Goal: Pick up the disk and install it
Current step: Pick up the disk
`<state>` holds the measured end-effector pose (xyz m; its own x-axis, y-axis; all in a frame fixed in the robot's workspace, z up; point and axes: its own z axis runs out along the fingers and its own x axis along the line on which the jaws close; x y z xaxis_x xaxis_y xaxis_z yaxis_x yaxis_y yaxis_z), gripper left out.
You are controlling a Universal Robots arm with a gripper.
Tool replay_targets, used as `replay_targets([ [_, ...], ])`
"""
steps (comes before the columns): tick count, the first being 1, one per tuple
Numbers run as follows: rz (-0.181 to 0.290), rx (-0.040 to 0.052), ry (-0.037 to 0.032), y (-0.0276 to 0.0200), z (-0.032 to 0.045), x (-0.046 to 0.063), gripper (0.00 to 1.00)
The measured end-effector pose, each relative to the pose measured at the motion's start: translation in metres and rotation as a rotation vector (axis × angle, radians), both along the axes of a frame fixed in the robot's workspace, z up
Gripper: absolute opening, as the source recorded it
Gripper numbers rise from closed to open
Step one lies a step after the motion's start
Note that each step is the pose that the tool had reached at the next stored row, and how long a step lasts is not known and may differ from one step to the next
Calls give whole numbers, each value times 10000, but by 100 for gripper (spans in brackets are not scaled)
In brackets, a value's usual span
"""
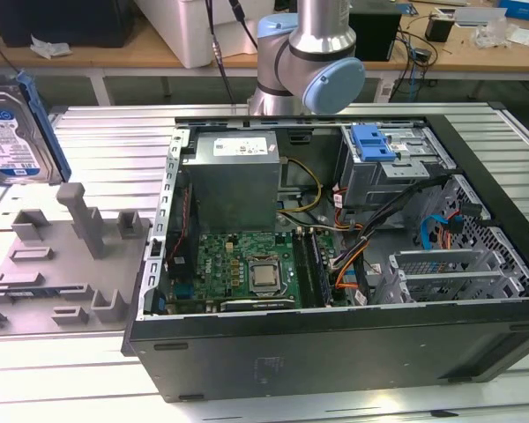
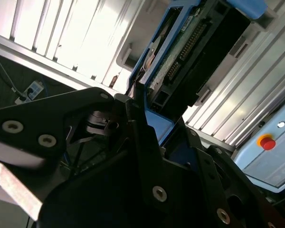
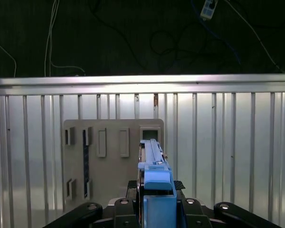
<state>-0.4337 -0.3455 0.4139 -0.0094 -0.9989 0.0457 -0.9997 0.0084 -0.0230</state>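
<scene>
Aloft, the pincer (image 3: 156, 191) grips a blue-framed, white-labelled disk (image 1: 9, 132).

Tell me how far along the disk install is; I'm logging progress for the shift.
Done: the disk is up off the grey holder plate. In hand: the gripper is shut on the disk, holding it upright at the exterior view's left. Left: the install itself; the disk is outside the open computer case.

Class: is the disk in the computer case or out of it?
Out. The disk is at the exterior view's left, apart from the open case, held in the gripper.
</scene>
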Motion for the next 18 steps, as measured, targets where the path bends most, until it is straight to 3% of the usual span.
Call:
replay_targets([
  [18, 0, -47, 1, 0, 216, 3, 36],
])
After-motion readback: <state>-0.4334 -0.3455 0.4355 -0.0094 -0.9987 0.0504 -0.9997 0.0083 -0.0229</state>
